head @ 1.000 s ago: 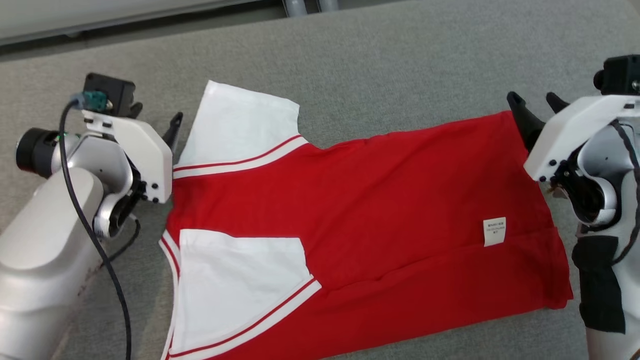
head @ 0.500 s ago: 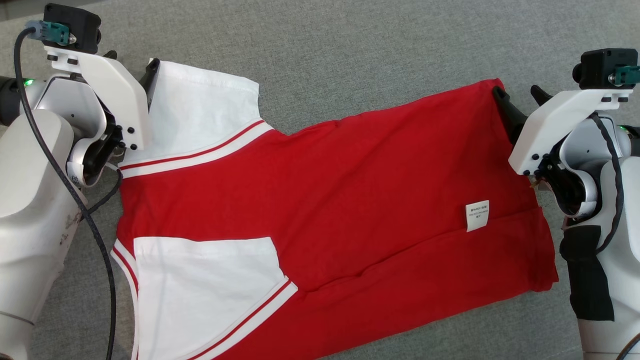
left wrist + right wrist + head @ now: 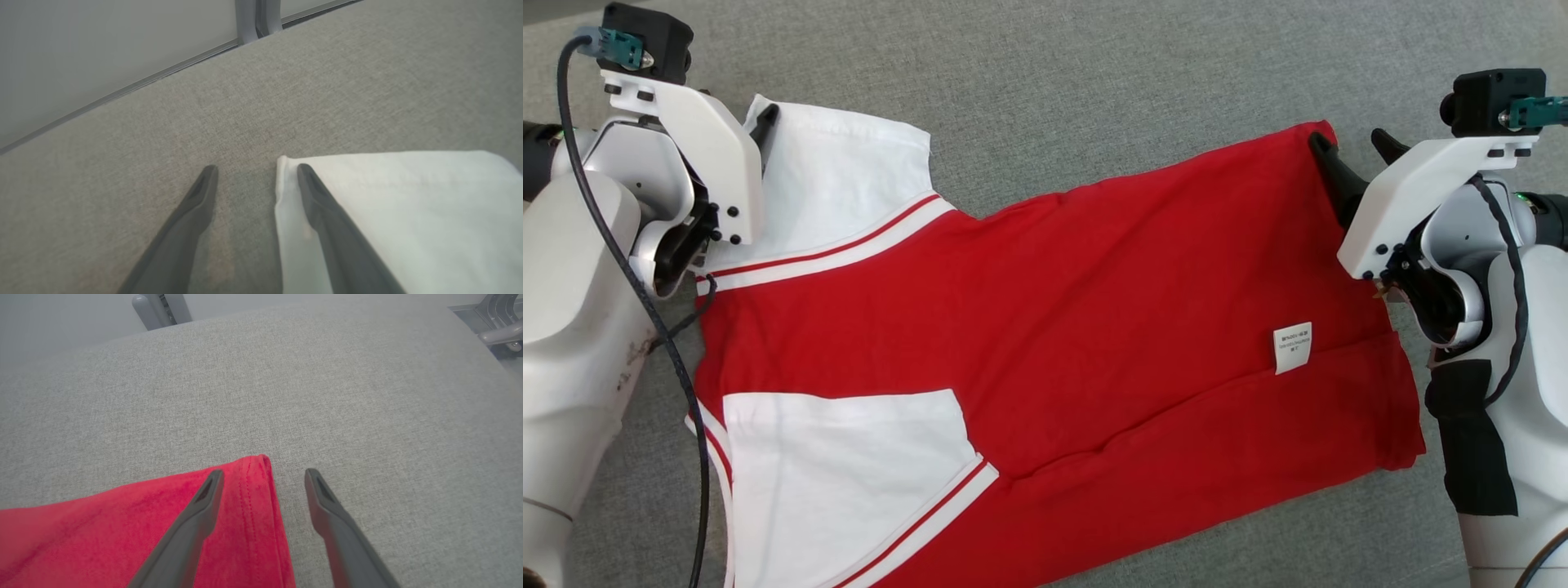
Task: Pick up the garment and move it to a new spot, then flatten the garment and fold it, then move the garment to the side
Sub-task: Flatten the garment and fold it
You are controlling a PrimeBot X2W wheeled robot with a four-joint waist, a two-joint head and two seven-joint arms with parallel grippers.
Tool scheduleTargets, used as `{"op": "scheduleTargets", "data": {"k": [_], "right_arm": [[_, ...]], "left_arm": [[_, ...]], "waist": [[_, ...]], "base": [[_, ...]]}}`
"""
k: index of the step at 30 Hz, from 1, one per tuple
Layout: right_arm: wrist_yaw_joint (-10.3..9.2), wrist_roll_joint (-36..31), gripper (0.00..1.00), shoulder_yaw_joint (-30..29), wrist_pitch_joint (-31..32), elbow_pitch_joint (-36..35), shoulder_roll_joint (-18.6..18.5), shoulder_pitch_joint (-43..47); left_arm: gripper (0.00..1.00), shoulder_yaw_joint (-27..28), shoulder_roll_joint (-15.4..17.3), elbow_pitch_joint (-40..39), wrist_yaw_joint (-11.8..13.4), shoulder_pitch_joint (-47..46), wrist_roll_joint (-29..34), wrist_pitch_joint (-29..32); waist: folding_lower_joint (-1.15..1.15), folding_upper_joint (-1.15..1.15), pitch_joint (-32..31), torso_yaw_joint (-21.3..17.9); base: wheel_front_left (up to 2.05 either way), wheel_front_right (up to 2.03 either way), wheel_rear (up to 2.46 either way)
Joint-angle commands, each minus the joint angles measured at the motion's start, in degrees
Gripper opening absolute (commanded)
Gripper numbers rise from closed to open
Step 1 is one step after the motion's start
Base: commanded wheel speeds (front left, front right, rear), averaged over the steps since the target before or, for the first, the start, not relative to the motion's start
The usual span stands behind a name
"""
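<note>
The garment (image 3: 1045, 327), a red shirt with white sleeves, lies spread flat on the grey cloth surface (image 3: 1094, 90). My left gripper (image 3: 737, 108) stands open at the far corner of the upper white sleeve (image 3: 841, 180). In the left wrist view one finger of the left gripper (image 3: 256, 167) lies over the sleeve (image 3: 400, 212) edge and the other over bare surface. My right gripper (image 3: 1347, 139) is open at the hem's far corner. In the right wrist view the right gripper (image 3: 263, 472) straddles that red corner (image 3: 257, 469). Nothing is gripped.
A white label (image 3: 1292, 348) sits on the shirt near the hem. The left arm's black cable (image 3: 678, 367) hangs beside the shirt's left edge. A pale wall and metal posts (image 3: 257, 18) bound the surface's far edge. Bare grey surface lies beyond the shirt.
The head camera has shifted. The left gripper has moved forward along the sleeve's edge to its far corner. The right gripper has edged slightly inward over the hem's corner.
</note>
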Motion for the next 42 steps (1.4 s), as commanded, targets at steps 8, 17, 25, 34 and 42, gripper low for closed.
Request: {"op": "scheduleTargets", "data": {"k": [8, 17, 25, 34, 42], "right_arm": [[0.01, 0.03, 1.0, 0.28, 0.04, -0.03, -0.29, -0.4], [0.01, -7.91, 1.0, -1.91, 4.97, 0.55, -0.3, -3.25], [0.01, -11.44, 1.0, -2.3, 8.49, 3.52, -0.32, -5.06], [0.01, -11.64, 0.67, -0.73, 8.86, 8.99, -0.32, -8.93], [0.01, -11.39, 0.49, 1.48, 12.11, 11.27, -0.49, -11.0]], "left_arm": [[0.0, -2.21, 0.47, 1.54, -1.92, 0.22, -0.43, 4.61], [0.0, -2.1, 1.23, -0.17, -2.52, 1.18, -1.14, 4.44], [0.0, -2.52, 1.45, -2.06, -2.41, 1.13, -1.57, 4.94], [0.0, -2.83, 2.08, -4.36, -1.75, 0.44, -1.42, 5.53], [0.0, -2.97, 2.64, -5.34, -1.37, 0.8, -1.8, 5.98]], "waist": [[-0.01, 0.0, -0.15, -0.34], [-0.01, 0.0, -1.02, 0.23], [-0.01, 0.0, -1.12, 0.91], [-0.01, 0.0, 0.05, 1.42], [-0.01, 0.0, 0.57, 2.02]], "base": [[0.0, 0.0, 0.0], [0.0, 0.0, 0.0], [0.0, 0.0, 0.0], [0.0, 0.0, 0.0], [0.0, 0.0, 0.0]]}}
